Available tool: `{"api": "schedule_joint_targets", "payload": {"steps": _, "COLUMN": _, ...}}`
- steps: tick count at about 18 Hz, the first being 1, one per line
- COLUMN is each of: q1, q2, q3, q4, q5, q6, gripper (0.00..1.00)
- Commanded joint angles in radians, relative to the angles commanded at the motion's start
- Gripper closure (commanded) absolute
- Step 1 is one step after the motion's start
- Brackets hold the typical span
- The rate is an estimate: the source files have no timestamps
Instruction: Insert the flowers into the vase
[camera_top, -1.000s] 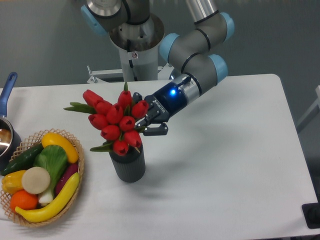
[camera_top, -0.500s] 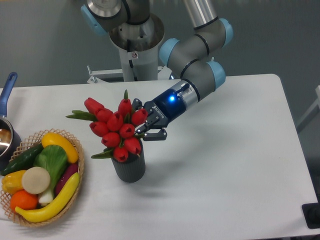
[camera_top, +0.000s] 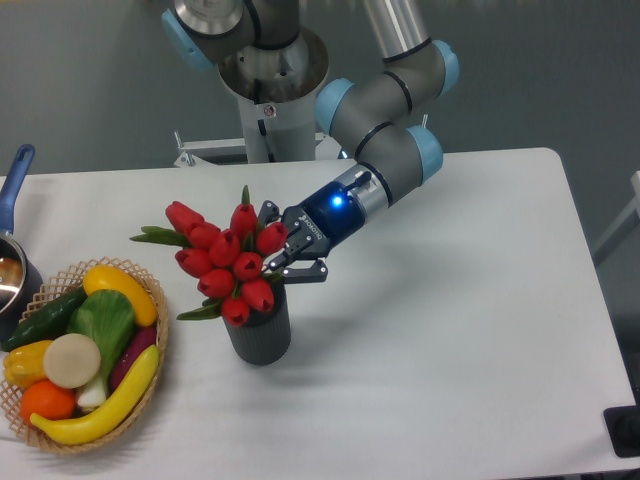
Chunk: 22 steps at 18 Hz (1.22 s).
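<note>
The flowers (camera_top: 225, 260), a bunch of red tulip buds with green leaves, lean up and to the left out of the vase (camera_top: 259, 332). The vase is a short dark grey ribbed cylinder standing left of the table's centre. The stems run down toward its mouth, which the buds hide. My gripper (camera_top: 283, 254) comes in from the upper right and is shut on the bunch just above the vase rim. A blue light glows on its wrist.
A wicker basket (camera_top: 157, 315) with banana, cucumber, orange and a leafy vegetable sits at the front left. A saucepan with a blue handle (camera_top: 14, 180) stands at the left edge. The arm's base (camera_top: 270, 80) rises behind the table.
The gripper has shifted a little left and down with the bunch, and the lowest buds now sit closer over the vase mouth. The vase has stayed put.
</note>
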Motion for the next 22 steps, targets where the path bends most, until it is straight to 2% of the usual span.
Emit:
{"api": "schedule_joint_targets", "payload": {"steps": 6, "q1": -0.005, "q2": -0.02, "q3": 0.002, "q4": -0.002, "q5": 0.0, "q6": 0.048, "gripper": 0.65}}
{"api": "schedule_joint_targets", "payload": {"steps": 8, "q1": -0.003, "q2": -0.018, "q3": 0.005, "q4": 0.0, "q5": 0.0, "q6": 0.049, "gripper": 0.51}}
{"api": "schedule_joint_targets", "payload": {"steps": 10, "q1": -0.003, "q2": -0.018, "q3": 0.003, "q4": 0.0, "q5": 0.0, "q6": 0.049, "gripper": 0.48}}
{"api": "schedule_joint_targets", "payload": {"steps": 11, "q1": -0.003, "q2": -0.018, "q3": 0.003, "q4": 0.0, "q5": 0.0, "q6": 0.049, "gripper": 0.42}}
{"api": "schedule_joint_targets", "payload": {"steps": 12, "q1": -0.003, "q2": -0.018, "q3": 0.006, "q4": 0.0, "q5": 0.0, "q6": 0.049, "gripper": 0.32}}
{"api": "schedule_joint_targets", "payload": {"steps": 14, "q1": 0.0, "q2": -0.017, "q3": 0.008, "q4": 0.0, "q5": 0.0, "q6": 0.049, "gripper": 0.23}}
{"api": "schedule_joint_targets", "payload": {"steps": 15, "q1": 0.005, "q2": -0.017, "q3": 0.008, "q4": 0.0, "q5": 0.0, "q6": 0.049, "gripper": 0.15}}
{"api": "schedule_joint_targets", "payload": {"steps": 16, "q1": 0.008, "q2": -0.017, "q3": 0.008, "q4": 0.0, "q5": 0.0, "q6": 0.049, "gripper": 0.01}}
{"api": "schedule_joint_targets", "payload": {"steps": 19, "q1": 0.04, "q2": -0.005, "q3": 0.009, "q4": 0.003, "q5": 0.006, "q6": 0.049, "gripper": 0.0}}
{"api": "schedule_joint_targets", "payload": {"steps": 22, "q1": 0.084, "q2": 0.05, "q3": 0.012, "q4": 0.002, "q5": 0.136, "q6": 0.048, "gripper": 0.0}}
